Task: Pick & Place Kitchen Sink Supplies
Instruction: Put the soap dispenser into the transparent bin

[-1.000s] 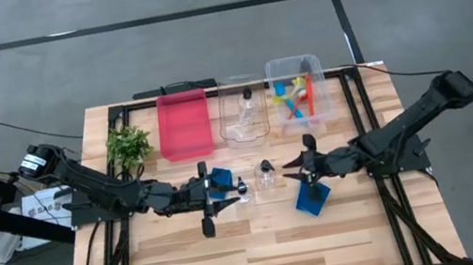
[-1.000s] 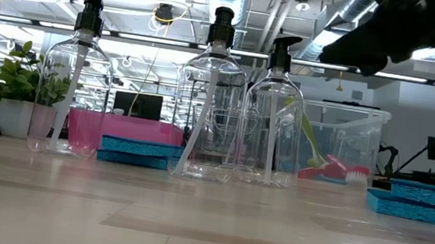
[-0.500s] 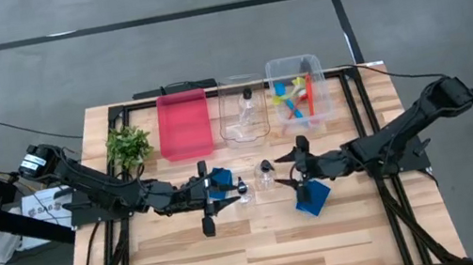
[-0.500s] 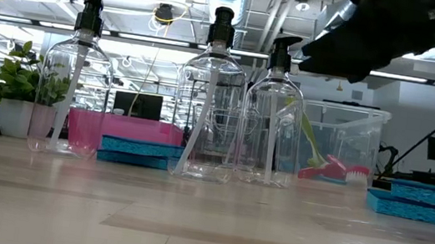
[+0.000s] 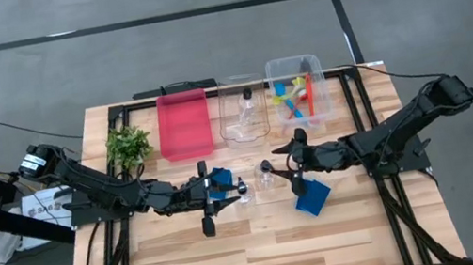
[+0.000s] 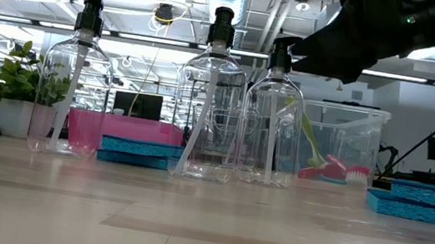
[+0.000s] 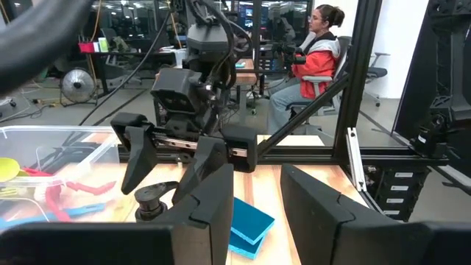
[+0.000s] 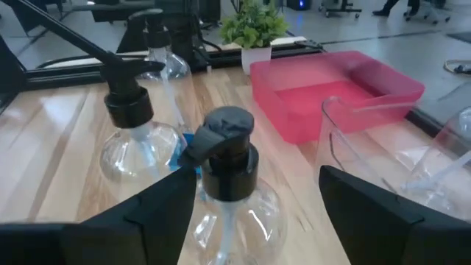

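Three clear pump bottles stand on the table in the low view (image 6: 72,77) (image 6: 211,96) (image 6: 273,117). My right gripper (image 5: 282,169) is open; its fingers stand on either side of one bottle's black pump top (image 8: 228,151) without touching it. My left gripper (image 5: 227,193) hovers open left of the bottles, nothing between its fingers (image 7: 213,199). One blue sponge (image 5: 222,179) lies flat beside the left gripper. A second sponge (image 5: 312,199) lies under the right arm. Red, blue and yellow-green brushes (image 5: 295,95) lie in the far-right clear bin.
At the far edge stand a red tray (image 5: 184,124), a clear bin (image 5: 228,126) holding a bottle, and the brush bin (image 5: 334,98). A small green plant (image 5: 127,145) stands at the far left. A person sits beyond the table (image 7: 316,51). The near half of the table is bare wood.
My right gripper has moved toward the table's left, away from the sponge under its arm and up to the bottle's pump top. It has tipped slightly downward, and its fingers have spread wider. The bottles and both sponges have stayed in place.
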